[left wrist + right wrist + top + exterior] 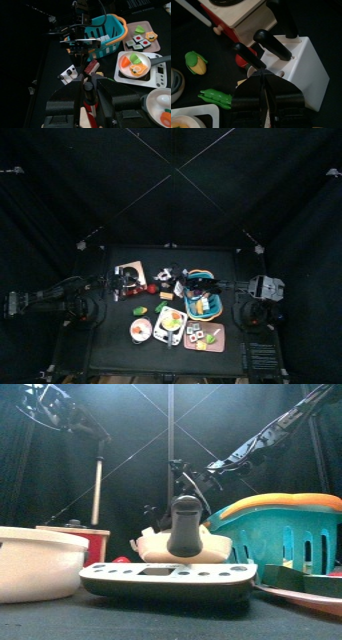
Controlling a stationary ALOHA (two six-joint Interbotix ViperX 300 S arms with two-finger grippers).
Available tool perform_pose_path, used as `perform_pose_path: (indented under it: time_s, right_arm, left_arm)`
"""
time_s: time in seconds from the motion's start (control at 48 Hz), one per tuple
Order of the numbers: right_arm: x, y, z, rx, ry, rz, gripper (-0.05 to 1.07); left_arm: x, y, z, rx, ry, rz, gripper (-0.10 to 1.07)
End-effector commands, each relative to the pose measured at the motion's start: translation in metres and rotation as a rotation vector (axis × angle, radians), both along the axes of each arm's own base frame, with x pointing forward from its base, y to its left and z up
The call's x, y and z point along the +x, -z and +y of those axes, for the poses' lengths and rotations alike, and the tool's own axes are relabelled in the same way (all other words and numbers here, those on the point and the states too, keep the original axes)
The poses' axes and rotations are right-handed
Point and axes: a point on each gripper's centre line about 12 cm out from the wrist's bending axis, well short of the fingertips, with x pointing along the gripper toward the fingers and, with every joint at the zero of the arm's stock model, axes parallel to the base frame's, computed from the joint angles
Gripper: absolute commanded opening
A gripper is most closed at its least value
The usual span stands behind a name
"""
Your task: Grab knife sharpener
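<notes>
Keeps the nearly closed right gripper [264, 75] at the knife block [304, 65] near the table's back edge. Holds the left gripper [93, 92] wide open, around the knife sharpener, clear of the block.

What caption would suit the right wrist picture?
The right tool closes beside a black handle in the white knife block.

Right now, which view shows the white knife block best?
Right wrist view: the white knife block sits large and close, its black handles sticking out, with the right gripper closed beside one black handle. Left wrist view shows it small and distant. In the top view it is tiny; in the front view, unclear.
</notes>
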Motion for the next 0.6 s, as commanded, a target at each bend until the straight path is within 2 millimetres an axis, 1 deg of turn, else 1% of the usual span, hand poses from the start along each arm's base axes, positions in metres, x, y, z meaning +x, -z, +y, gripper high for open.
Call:
perform_pose_path:
  time_s: [0.0, 0.583]
  right_arm:
    - [-0.0004, -0.0157, -0.0049, -0.02, 0.012, -0.031, 0.32]
    - [0.0, -0.0162, -0.0051, -0.021, 0.011, -0.032, 0.32]
  left_arm:
    - [0.0014, -0.0024, -0.0023, -0.004, 0.008, -0.012, 0.65]
    - [0.0013, 0.0032, -0.0047, -0.01, 0.016, 0.001, 0.65]
